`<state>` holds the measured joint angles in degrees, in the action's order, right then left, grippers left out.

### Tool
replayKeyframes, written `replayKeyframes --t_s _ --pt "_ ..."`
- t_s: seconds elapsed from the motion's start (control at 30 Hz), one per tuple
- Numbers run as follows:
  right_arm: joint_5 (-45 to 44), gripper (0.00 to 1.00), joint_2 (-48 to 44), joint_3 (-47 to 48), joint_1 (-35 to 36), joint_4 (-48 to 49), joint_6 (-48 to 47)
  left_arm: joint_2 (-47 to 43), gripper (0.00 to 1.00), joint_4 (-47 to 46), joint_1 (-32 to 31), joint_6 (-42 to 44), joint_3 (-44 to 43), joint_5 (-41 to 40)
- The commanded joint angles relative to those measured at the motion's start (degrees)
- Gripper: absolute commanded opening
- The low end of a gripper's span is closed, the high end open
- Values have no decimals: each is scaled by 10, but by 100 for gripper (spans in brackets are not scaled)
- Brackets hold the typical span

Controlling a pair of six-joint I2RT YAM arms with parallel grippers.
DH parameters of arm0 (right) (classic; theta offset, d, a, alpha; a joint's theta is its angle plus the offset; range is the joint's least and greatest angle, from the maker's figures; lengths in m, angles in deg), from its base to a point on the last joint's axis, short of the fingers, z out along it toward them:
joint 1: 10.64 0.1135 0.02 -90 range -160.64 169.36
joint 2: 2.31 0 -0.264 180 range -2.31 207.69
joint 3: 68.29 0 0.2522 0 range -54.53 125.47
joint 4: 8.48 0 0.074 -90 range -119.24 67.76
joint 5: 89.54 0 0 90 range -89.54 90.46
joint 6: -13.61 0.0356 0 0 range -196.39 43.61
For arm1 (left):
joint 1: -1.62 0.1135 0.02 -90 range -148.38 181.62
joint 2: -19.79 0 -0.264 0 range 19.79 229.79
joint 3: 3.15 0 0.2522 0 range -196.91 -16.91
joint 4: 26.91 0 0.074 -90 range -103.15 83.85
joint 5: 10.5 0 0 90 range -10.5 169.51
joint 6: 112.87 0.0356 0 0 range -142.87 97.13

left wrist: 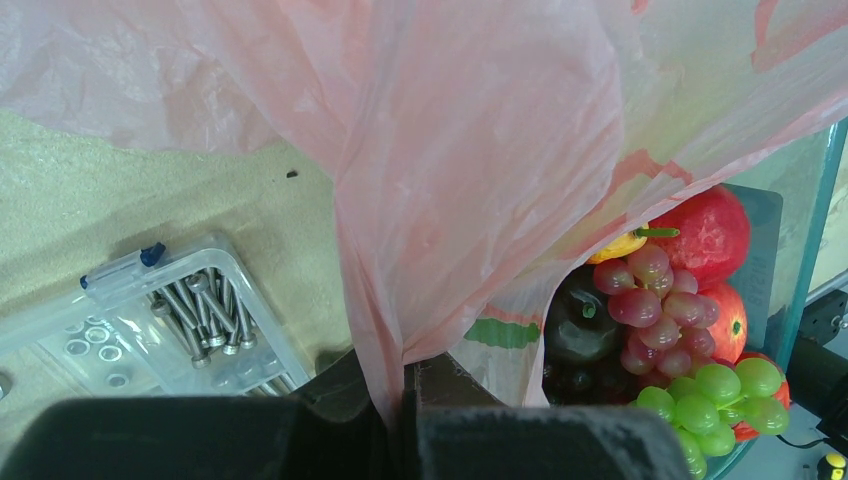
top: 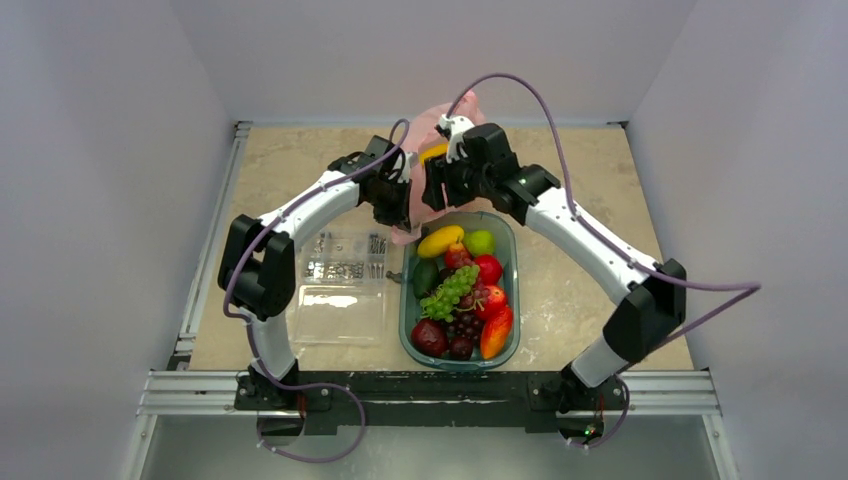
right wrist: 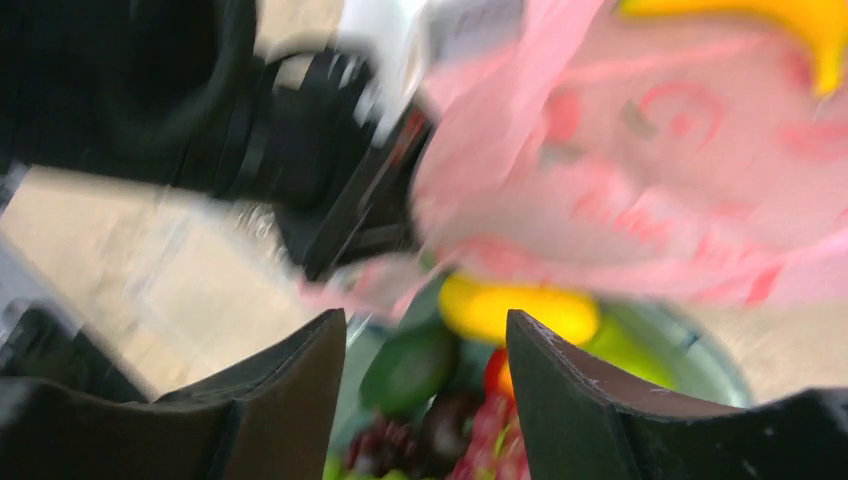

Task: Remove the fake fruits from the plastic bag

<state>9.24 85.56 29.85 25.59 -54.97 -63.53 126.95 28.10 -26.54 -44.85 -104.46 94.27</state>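
**While the bag hangs lifted: slip risk**

Where the left gripper (left wrist: 405,400) pinches a fold of the plastic bag (left wrist: 480,130) above the far end of the green tray (top: 512,240), the thin film may slip free. That could drop the banana (top: 433,152), lodged at the bag's top, beside the tray. Right gripper (right wrist: 425,365): fingers spread, empty. Both wrist views show the pinch; overhead the arm hides it.

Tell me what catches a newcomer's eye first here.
The pink plastic bag hangs over the far middle of the table, pinched in the left arm's fingers. Right by it, a green tray sits heaped with glossy, colourful fake fruits.
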Motion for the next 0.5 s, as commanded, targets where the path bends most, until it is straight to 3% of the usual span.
replayKeyframes --t_s 0.0,0.13,0.33,0.47 --pt "-105 57 81 56 -23 157 -60 -17 0 -11 2 -5 -3 1" --pt "-97 53 176 115 -63 228 -82 -25 0 -12 2 1 -2 0" --pt "-93 53 349 311 -104 146 -122 -53 0 -19 9 26 -4 -20" --pt "-120 61 402 340 -109 156 -154 -69 0 -27 25 29 -14 -12"
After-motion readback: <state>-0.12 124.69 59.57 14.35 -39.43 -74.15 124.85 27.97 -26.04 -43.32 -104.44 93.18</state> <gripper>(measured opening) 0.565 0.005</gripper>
